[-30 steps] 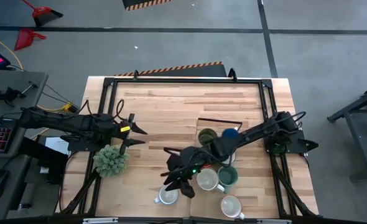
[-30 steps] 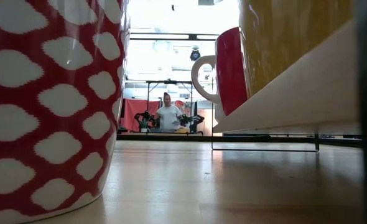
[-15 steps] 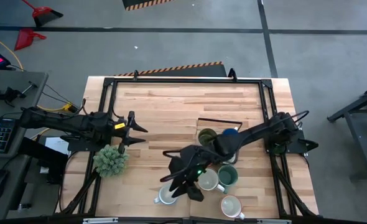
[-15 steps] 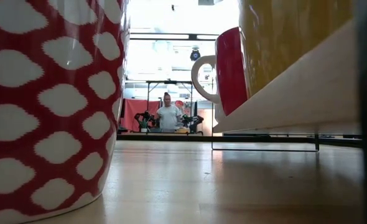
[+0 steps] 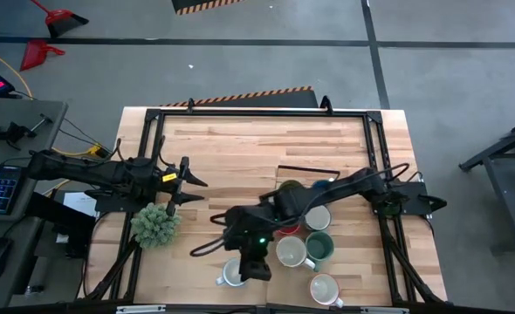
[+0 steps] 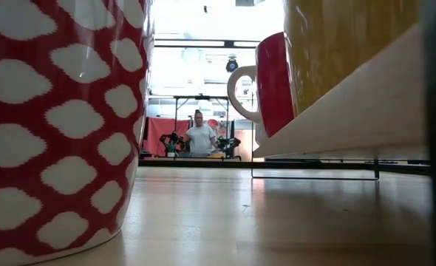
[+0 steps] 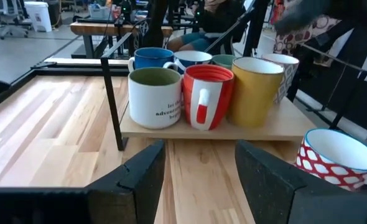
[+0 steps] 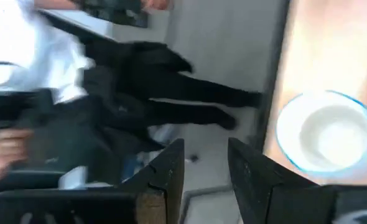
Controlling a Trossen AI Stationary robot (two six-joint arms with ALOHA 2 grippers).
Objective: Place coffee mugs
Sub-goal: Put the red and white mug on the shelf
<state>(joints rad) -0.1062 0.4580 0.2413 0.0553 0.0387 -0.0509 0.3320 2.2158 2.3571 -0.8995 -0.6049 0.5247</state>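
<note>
Swinging further across the table now, the right gripper [image 5: 250, 264], away from the cluster of mugs on its own side and toward the near edge. Ends up right over the white mug [image 5: 231, 276] at the front, partly covering it from above. Arm stretched longer than a second ago, with a cable looping out beside it. In the right wrist view, a white mug with a blue rim [image 8: 323, 132] off to the right of the fingers [image 8: 162, 169], probably the same one; fingers apart, nothing between them.
</note>
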